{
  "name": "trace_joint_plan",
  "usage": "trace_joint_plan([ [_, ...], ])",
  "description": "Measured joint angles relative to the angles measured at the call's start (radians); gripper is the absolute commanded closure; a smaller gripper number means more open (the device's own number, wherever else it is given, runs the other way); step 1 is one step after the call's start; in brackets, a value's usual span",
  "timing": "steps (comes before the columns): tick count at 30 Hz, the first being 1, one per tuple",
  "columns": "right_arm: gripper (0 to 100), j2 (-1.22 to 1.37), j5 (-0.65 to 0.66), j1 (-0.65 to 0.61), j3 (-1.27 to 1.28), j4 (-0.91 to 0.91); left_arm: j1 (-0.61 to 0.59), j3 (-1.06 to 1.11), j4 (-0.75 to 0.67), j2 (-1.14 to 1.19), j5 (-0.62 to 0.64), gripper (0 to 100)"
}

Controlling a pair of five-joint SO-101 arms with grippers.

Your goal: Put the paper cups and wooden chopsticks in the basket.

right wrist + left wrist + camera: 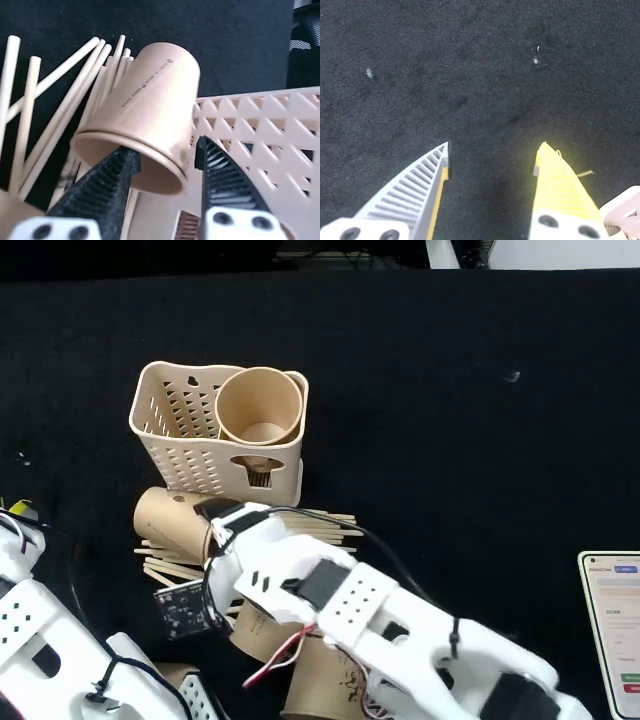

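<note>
Looking down in the high view: the basket (pixel 215 445) stands upright on the black table (pixel 480 440), one paper cup (pixel 258 405) already upright inside it. A second cup (pixel 170 522) lies on its side just in front of the basket, resting on the loose wooden chopsticks (pixel 325 525). The right arm (pixel 340 605) stretches over more cups (pixel 320 685) to that lying cup. The left arm (pixel 45 640) sits at the near corner, well apart.

Left wrist view: the left gripper (pixel 492 146) hangs over bare table, jaws spread wide, nothing between them.

Right wrist view: the right gripper (pixel 166 149) is at the lying cup's mouth, jaws open. One jaw is at the open rim, the other in the gap between cup and basket wall (can't tell if either touches).

Risk, as I judge it: closing here pinches only the thin rim, so the cup could crush, or squirt out and roll across the chopsticks. The jaw beside the basket could snag the lattice and shove the basket, tipping the cup inside. Lifting may also drag sticks along.
</note>
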Motion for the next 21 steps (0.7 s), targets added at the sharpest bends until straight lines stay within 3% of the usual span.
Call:
trace_joint_plan([
  [2, 82.4, 0.035, 0.0, -0.003, 0.0, -0.035, 0.0, 0.0, 0.0, 0.0, 0.0, 72],
  [6, 99.3, 0.054, 0.0, 0.002, 0.0, -0.074, 0.0, 0.0, 0.0, 0.0, 0.0, 72],
  [9, 99.0, 0.029, -0.008, 0.005, -0.002, -0.087, 0.0, 0.0, 0.0, 0.0, 0.0, 72],
  [15, 98.8, -0.11, -0.241, -0.002, 0.0, -0.055, 0.0, 0.0, 0.0, 0.0, 0.0, 72],
  [21, 98.8, -0.308, -0.425, -0.014, -0.12, 0.252, 0.0, 0.0, 0.0, 0.0, 0.0, 72],
])
